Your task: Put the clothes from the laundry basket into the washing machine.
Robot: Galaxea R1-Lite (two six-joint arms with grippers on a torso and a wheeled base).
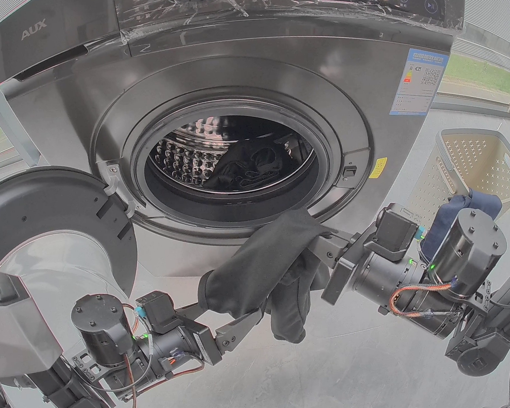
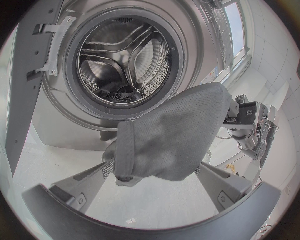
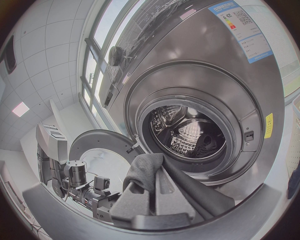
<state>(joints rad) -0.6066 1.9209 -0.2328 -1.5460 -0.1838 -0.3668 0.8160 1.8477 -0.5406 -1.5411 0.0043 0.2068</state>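
Dark garment [image 1: 260, 260] is held stretched between both tools, long axis crosswise, just below and before the drum opening [image 1: 233, 156]. Right tool [image 1: 321, 248] is clamped on one end; left tool [image 2: 153, 170] is spread wide, cloth draped across it.

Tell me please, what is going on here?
The robot is loading laundry. Its right tool is shut on a black garment just in front of the open washing machine. The left tool, open, is at the cloth's other end. A dark piece lies in the drum, and a blue garment is in the laundry basket.
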